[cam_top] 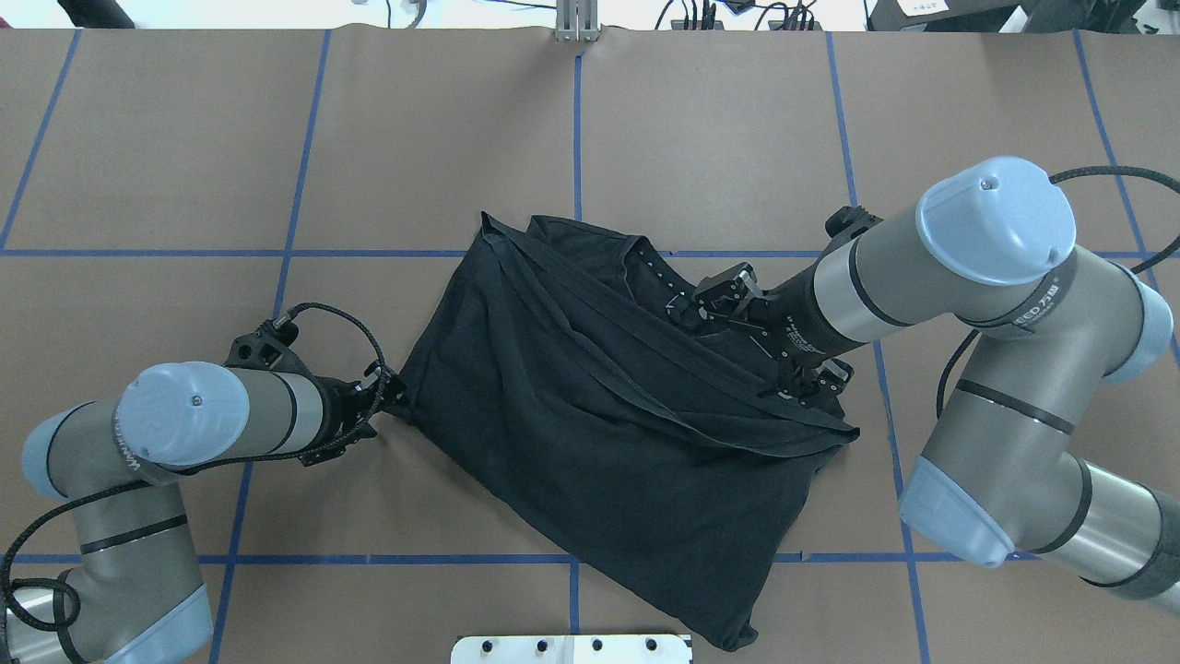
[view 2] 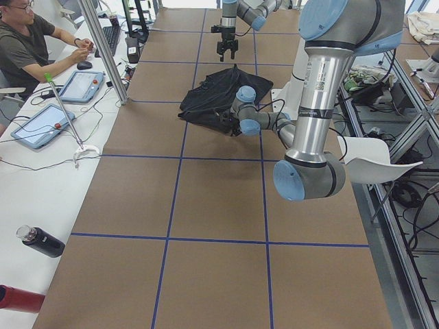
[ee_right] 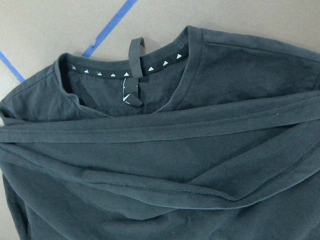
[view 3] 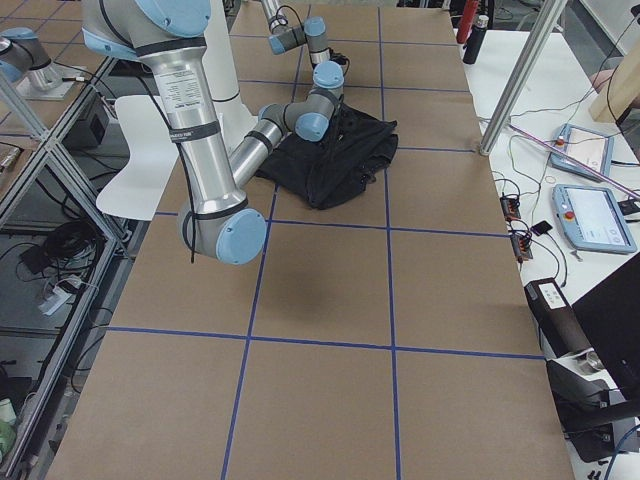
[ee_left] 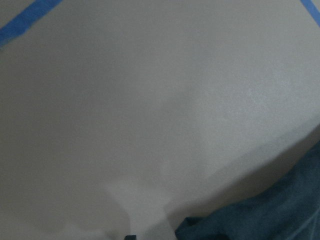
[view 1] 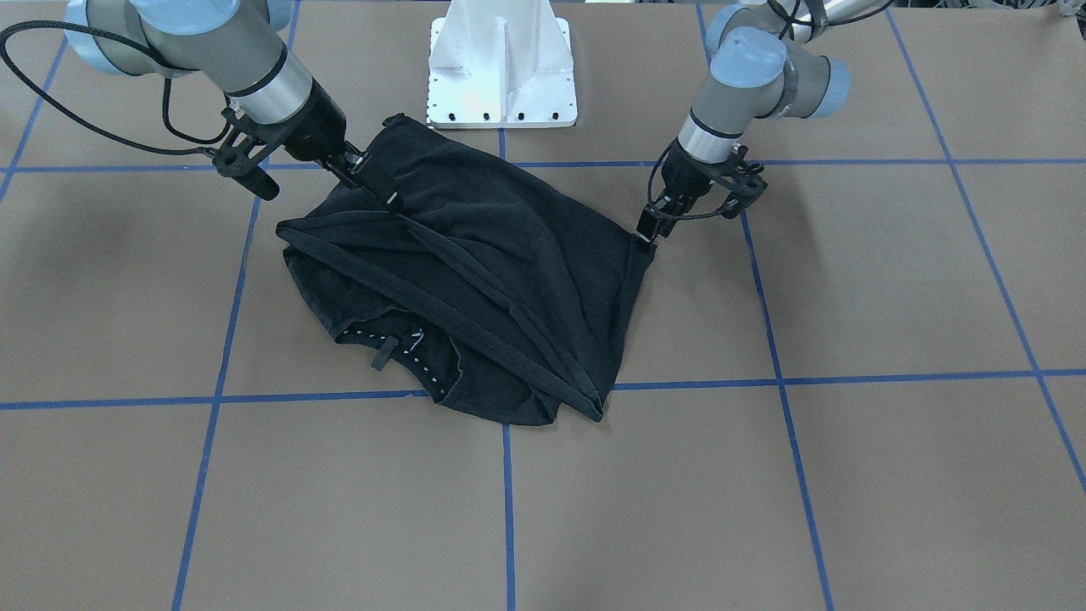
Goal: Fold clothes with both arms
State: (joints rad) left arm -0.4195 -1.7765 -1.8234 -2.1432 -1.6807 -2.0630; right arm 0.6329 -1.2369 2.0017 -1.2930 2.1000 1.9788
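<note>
The black T-shirt (view 1: 509, 255) lies crumpled and partly folded over itself mid-table, with hem bands running across it; it also shows in the overhead view (cam_top: 599, 433). Its collar (ee_right: 125, 67), with white marks and a hanging loop, faces up on the side far from the robot's base. My left gripper (view 1: 648, 231) is closing on the shirt's side corner, low at the table, and also shows from overhead (cam_top: 392, 392). My right gripper (view 1: 383, 193) is open above a fold of the shirt on the opposite side. No graphic shows.
The white pedestal base (view 1: 502, 68) stands just behind the shirt. Blue tape lines (view 1: 507, 509) grid the brown table. An operator (view 2: 27, 48) sits at a side bench with tablets (view 2: 82, 86) and bottles, off the table's far edge.
</note>
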